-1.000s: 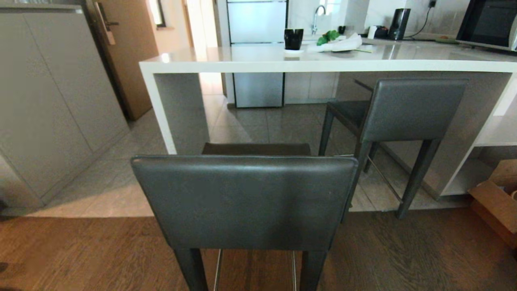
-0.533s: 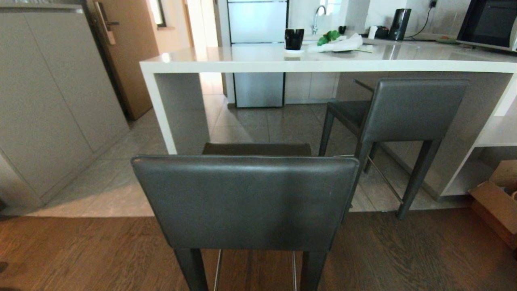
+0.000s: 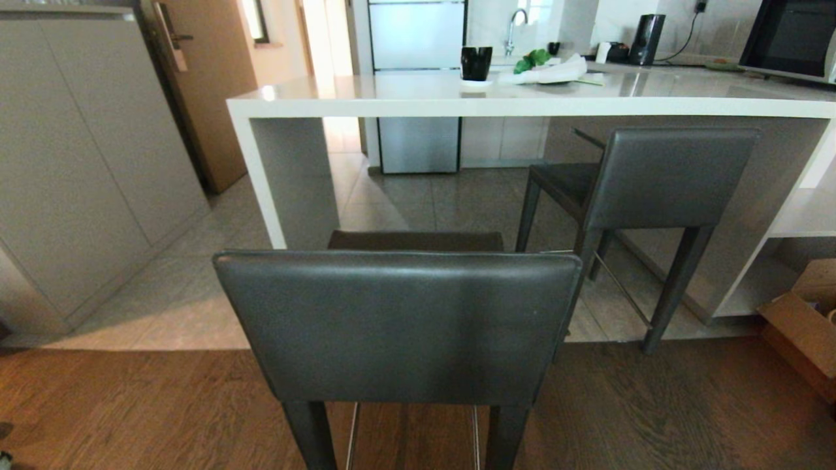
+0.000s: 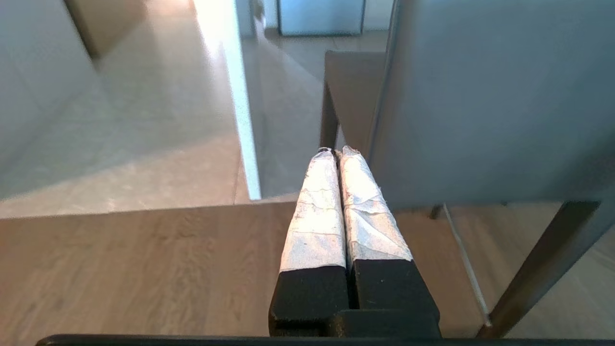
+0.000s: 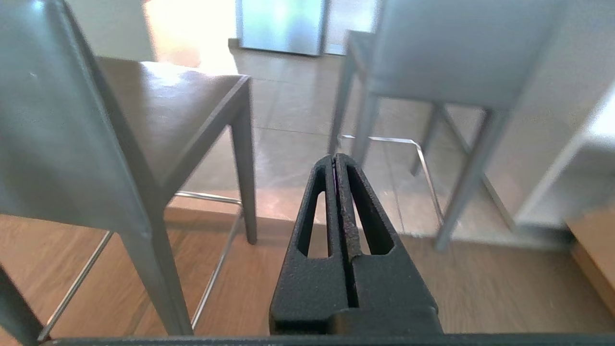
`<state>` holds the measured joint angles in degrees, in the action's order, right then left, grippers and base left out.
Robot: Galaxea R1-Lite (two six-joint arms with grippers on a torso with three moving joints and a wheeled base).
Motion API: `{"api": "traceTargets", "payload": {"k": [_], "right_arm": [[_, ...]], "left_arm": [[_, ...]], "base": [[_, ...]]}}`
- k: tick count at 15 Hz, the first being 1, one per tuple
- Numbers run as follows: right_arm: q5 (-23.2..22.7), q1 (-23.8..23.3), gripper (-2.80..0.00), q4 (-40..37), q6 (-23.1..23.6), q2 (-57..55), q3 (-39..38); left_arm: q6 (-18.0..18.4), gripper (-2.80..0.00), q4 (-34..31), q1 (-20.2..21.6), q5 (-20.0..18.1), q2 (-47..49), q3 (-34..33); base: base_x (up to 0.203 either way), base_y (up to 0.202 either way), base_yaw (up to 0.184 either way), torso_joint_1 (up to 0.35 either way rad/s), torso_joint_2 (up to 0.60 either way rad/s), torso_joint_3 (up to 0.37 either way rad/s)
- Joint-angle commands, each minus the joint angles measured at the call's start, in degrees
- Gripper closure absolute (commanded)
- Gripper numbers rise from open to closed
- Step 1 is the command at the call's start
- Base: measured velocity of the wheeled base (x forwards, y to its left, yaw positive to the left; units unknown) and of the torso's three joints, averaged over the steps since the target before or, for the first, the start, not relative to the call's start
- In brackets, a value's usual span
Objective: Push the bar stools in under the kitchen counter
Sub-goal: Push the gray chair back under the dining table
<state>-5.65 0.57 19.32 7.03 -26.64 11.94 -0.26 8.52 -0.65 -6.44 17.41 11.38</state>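
Behind the near bar stool (image 3: 396,324), unmoved at 6 o'clock short of the kitchen counter (image 3: 522,104), left gripper (image 4: 338,153) and right gripper (image 5: 335,158) are pressed closed and empty; pushing not begun.

Grey cabinets (image 3: 78,176), wooden door (image 3: 202,85), wood floor (image 3: 130,411).

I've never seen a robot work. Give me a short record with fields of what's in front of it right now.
near stool: pulled out, back legs on the wood floor, backrest facing the robot
far stool: to the right, seat partly under the counter
counter: white, with a black cup on top
left hand: shut, empty, beside the near stool's backrest
right hand: shut, empty, between the two stools
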Motion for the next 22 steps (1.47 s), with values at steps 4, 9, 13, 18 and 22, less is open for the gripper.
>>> {"api": "traceTargets", "payload": {"k": [4,9,13,18,22], "right_arm": [[-3.3,3.2,0.00,11.3,1.0,-20.3,0.7],[2.1,15.9,0.00,31.1,1.3,-43.1,1.1],[16.6,28.3,0.00,49.5,1.5,-59.1,4.7],[17.7,30.9,0.00,50.7,1.7,-62.8,8.1],[17.7,31.8,0.00,50.7,1.8,-63.9,8.7]], "left_arm": [[-1.2,0.00,33.1,-1.9,-0.8,43.1,0.2],[-1.3,0.00,56.6,-8.2,-1.1,63.3,-1.0],[0.2,0.00,74.3,-9.1,-1.2,75.7,-5.9],[1.0,0.00,79.1,-9.9,-0.7,82.3,-6.4],[1.1,0.00,79.1,-9.7,-0.4,84.7,-4.3]], "base": [[0.000,0.000,0.000,0.000,0.00,0.000],[0.000,0.000,0.000,0.000,0.00,0.000],[0.000,0.000,0.000,0.000,0.00,0.000],[0.000,0.000,0.000,0.000,0.00,0.000],[0.000,0.000,0.000,0.000,0.00,0.000]]}}
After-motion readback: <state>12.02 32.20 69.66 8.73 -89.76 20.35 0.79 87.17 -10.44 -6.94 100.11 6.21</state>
